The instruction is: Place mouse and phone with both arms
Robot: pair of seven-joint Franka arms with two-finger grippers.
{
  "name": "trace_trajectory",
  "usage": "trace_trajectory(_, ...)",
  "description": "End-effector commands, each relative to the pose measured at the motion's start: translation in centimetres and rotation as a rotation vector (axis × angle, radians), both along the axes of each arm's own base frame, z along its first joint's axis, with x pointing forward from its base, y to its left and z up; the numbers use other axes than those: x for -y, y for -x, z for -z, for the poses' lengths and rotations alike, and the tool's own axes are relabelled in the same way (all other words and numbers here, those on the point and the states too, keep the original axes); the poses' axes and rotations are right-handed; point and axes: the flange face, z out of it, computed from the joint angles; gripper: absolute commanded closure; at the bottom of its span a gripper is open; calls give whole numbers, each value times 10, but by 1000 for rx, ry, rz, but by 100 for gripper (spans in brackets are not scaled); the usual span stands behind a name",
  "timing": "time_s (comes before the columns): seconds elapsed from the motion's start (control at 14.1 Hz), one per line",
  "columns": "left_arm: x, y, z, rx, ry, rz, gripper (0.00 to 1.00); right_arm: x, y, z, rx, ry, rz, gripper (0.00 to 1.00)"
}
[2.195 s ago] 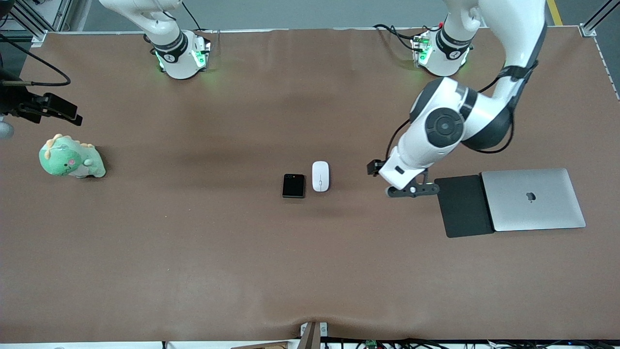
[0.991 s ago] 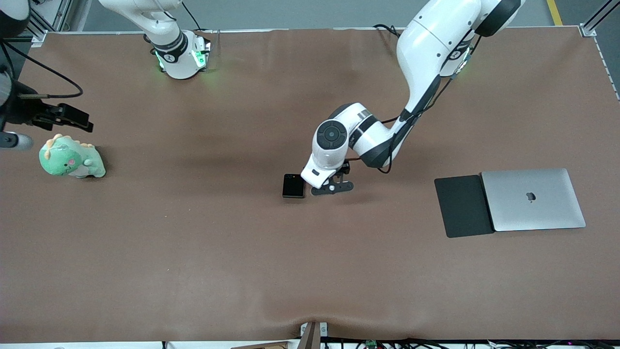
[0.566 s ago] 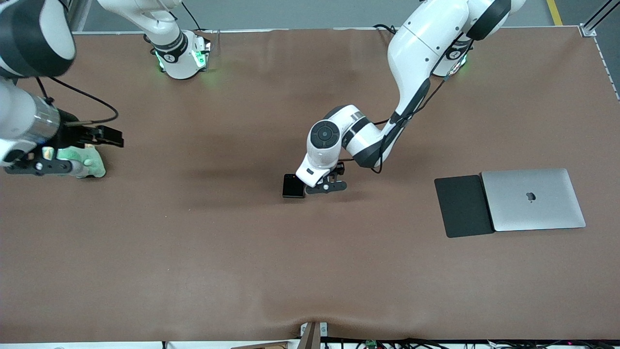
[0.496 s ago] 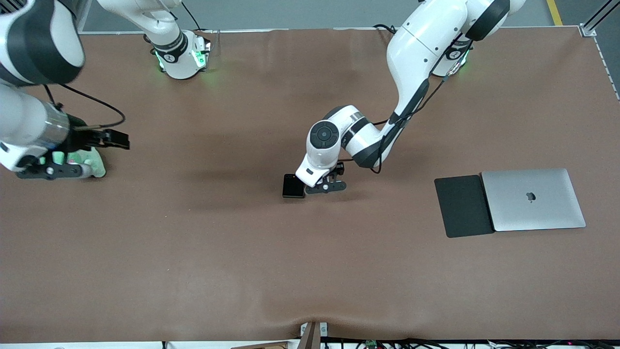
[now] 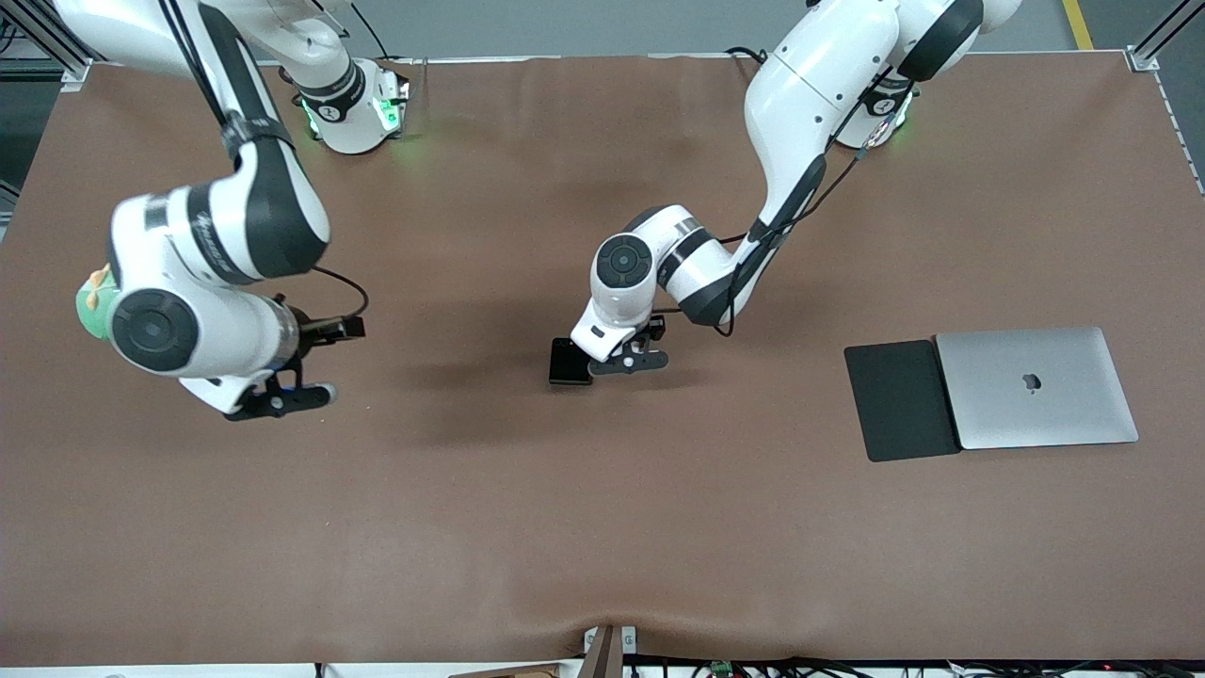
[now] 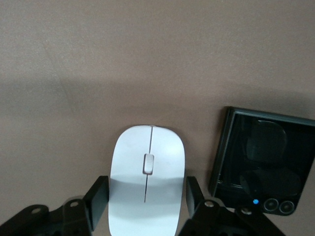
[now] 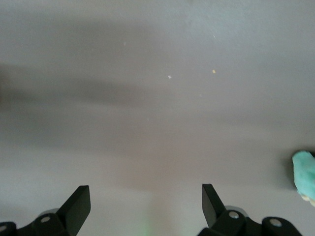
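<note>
Mouse (image 6: 146, 187), a small glossy white oval unit with a thin grey centre line, lies on the brown counter (image 5: 602, 527) between the jaws of the left gripper (image 6: 145, 196). The jaws are spread and straddle its flanks, one finger on each side; contact with the shell cannot be confirmed. Just outside one jaw lies the black, nearly square folded phone (image 6: 263, 167), close to the mouse but apart from it.

Judged step: closing on the mouse. Keep the jaws centred on the grey line so both pads meet the flanks together. The glossy shell will probably slip under an uneven squeeze. Descend without letting the outer finger touch the phone.

The right gripper (image 7: 145, 204) hangs over bare counter toward the right arm's end, jaws released and holding nothing. A green plush toy (image 7: 305, 174) sits near it. The dark-grey mat (image 5: 899, 400) and silver laptop (image 5: 1036, 386) lie well apart from both jaws.
</note>
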Motion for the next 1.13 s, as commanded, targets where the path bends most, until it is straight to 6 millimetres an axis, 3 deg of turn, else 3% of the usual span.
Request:
trace_trajectory(0.0, 7, -1, 3, 28, -6, -10, 29, -11, -15, 18, 29, 4, 1, 0)
trace_trajectory(0.21, 7, 0, 6, 25, -9, -9, 29, -15, -21, 34, 49, -5, 2, 0)
trace_trajectory(0.5, 9, 3, 10, 20, -13, -9, 30, -43, -30, 58, 106, -68, 119, 0)
trace_trajectory(0.71, 8, 2, 9, 22, -12, -5, 41, -47, -35, 86, 97, -103, 147, 0)
trace_trajectory(0.85, 6, 1, 10, 21, -14, -4, 48, -61, -40, 88, 175, -123, 167, 0)
trace_trajectory(1.06, 2, -4, 5, 26, -14, -11, 49, -81, -35, 97, 173, -93, 255, 0)
